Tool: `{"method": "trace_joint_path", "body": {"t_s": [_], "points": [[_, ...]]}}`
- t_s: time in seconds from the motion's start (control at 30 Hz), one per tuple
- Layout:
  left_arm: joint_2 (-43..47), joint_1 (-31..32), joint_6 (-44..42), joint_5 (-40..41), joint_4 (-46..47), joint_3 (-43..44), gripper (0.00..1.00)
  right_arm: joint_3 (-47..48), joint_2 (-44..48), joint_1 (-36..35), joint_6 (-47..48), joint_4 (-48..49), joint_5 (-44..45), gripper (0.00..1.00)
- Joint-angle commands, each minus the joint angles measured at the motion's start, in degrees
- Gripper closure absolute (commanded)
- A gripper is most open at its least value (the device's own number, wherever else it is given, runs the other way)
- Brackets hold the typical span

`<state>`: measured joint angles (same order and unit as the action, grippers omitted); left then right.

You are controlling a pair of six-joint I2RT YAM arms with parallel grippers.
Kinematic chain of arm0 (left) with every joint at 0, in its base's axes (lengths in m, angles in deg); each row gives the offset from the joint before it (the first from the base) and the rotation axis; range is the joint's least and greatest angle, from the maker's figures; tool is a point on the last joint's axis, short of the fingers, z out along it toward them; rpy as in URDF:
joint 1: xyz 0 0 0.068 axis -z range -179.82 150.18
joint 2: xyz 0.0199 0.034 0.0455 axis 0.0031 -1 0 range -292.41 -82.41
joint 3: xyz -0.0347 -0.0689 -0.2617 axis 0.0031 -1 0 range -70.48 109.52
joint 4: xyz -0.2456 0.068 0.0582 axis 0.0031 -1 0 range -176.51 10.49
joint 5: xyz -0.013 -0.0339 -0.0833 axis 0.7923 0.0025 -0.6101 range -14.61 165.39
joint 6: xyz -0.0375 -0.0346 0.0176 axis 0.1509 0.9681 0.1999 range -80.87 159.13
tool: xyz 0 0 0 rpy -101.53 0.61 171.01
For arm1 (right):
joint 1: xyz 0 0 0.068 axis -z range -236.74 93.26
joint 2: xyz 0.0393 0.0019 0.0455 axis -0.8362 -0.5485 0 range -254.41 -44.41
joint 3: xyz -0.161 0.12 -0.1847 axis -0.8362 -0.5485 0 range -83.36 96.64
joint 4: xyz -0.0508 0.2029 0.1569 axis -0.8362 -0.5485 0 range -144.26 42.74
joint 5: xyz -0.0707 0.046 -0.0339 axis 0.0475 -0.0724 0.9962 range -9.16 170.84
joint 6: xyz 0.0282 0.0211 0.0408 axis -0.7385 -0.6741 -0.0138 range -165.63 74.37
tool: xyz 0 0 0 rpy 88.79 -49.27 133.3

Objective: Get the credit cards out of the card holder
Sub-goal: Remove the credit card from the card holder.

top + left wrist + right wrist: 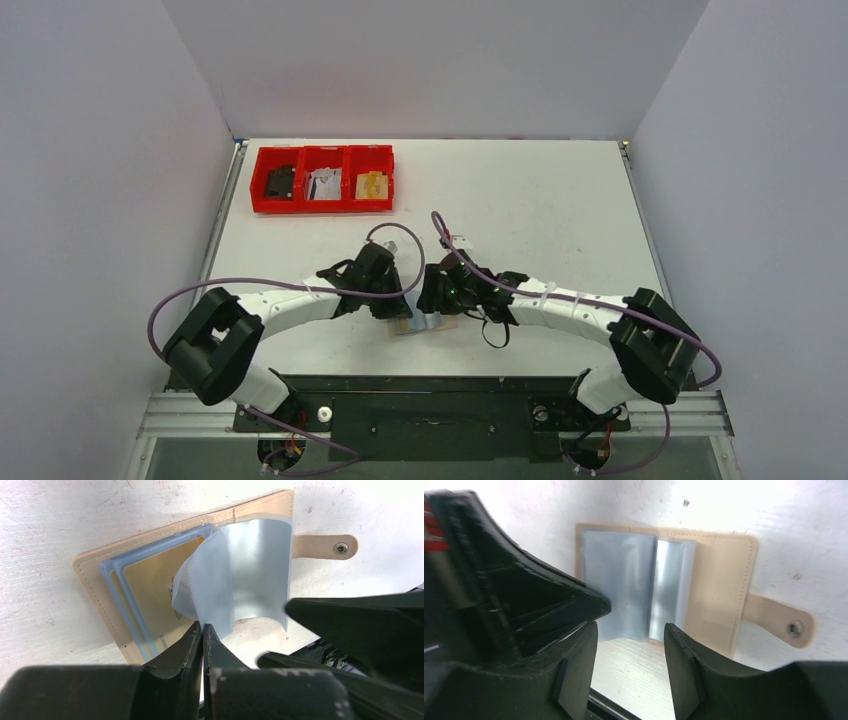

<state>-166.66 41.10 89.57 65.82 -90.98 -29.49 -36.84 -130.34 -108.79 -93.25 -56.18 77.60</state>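
Note:
The tan card holder [100, 565] lies open on the white table, its snap strap [325, 546] pointing away; it also shows between the two arms [448, 323] and as the card holder [719, 575]. Inside are pale blue-grey clear plastic pockets [624, 590]. One flat pocket holds a yellowish credit card [150, 585] with printed digits. My left gripper [202, 626] is shut on the lower edge of a lifted, curled pocket leaf [250, 570]. My right gripper [630, 632] stands open just in front of the holder's near edge, nothing between its fingers [684, 655].
A red three-compartment tray [322, 150] with small items stands at the back left of the table. The two grippers [395, 300] [435, 298] are close together over the holder, near the table's front edge [420, 372].

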Motion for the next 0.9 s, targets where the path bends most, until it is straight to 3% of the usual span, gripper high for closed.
{"method": "trace_joint_path", "body": {"t_s": [0.0,0.37,0.87], "points": [[0.93,0.88,0.16,1.4,0.0,1.1,1.0,4.08,5.16,0.48,1.58,-5.96,6.26,0.52],[-1.82,2.96,0.65,0.78,1.97,4.82,1.0,2.59,10.65,2.0,1.4,-11.92,11.86,0.52],[-8.2,3.68,-0.98,-2.42,5.13,10.61,0.75,-0.92,15.62,3.28,0.01,-13.85,14.49,0.52]]}}
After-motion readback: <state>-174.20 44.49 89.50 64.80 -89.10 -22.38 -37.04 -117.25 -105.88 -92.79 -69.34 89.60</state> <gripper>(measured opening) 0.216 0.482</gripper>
